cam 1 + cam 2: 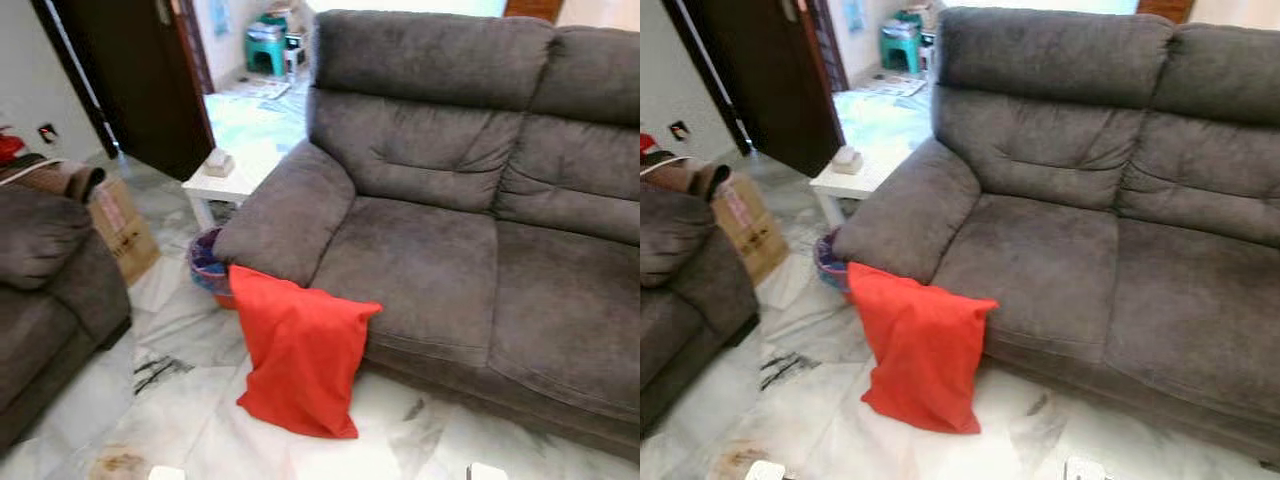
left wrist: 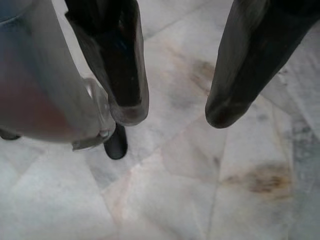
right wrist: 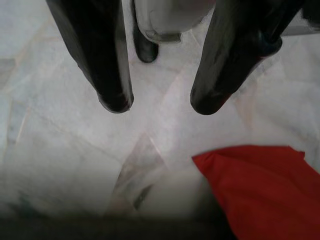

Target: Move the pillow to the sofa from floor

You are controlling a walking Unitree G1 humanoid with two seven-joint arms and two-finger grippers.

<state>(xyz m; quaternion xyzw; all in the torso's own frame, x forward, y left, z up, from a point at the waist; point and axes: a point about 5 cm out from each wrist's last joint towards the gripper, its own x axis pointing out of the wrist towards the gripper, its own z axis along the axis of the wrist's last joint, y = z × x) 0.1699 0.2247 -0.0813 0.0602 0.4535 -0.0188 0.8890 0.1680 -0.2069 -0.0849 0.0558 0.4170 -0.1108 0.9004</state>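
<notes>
A red pillow (image 1: 300, 352) stands on the marble floor, leaning against the front of the dark grey sofa (image 1: 430, 260) just below its left armrest. A corner of the red pillow (image 3: 260, 190) also lies beyond my right gripper (image 3: 160, 102), which hangs open above the floor with nothing between its fingers. My left gripper (image 2: 175, 112) hangs open over bare marble, holding nothing. The sofa seat is bare.
A white side table (image 1: 225, 180) stands beside the sofa's armrest, with a small basket (image 1: 208, 268) on the floor in front of it. A second grey sofa (image 1: 45, 290) and a cardboard box (image 1: 125, 228) are at the left. A dark open door (image 1: 135, 80) is behind.
</notes>
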